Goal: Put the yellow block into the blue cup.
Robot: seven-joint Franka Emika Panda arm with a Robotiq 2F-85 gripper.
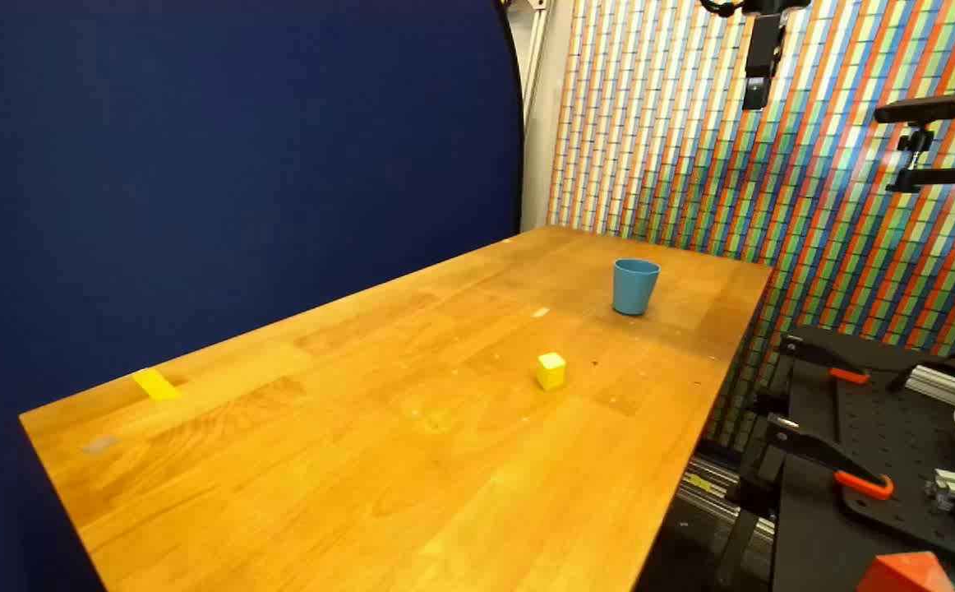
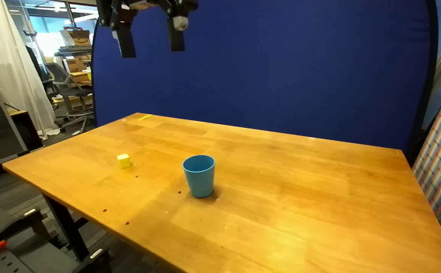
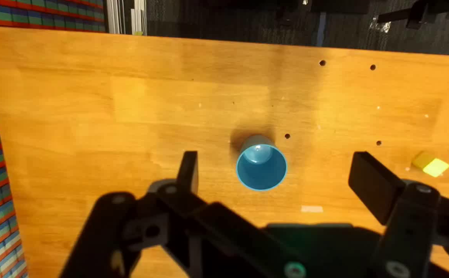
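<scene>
The yellow block (image 1: 551, 372) is a small cube on the wooden table. It also shows in an exterior view (image 2: 123, 161) and at the right edge of the wrist view (image 3: 430, 164). The blue cup (image 1: 634, 287) stands upright on the table, apart from the block, and shows in an exterior view (image 2: 200, 176). In the wrist view the cup (image 3: 261, 168) shows from above, its mouth open and its inside bare. My gripper (image 2: 153, 53) is open and empty, high above the table. In the wrist view the fingers (image 3: 276, 170) are wide apart on either side of the cup.
The wooden table (image 1: 346, 460) bears small tape marks and holes. A dark blue screen (image 2: 266, 76) stands along one long side. A camera on a mount (image 1: 929, 107) and a black base plate with clamps (image 1: 897, 444) are beside the table.
</scene>
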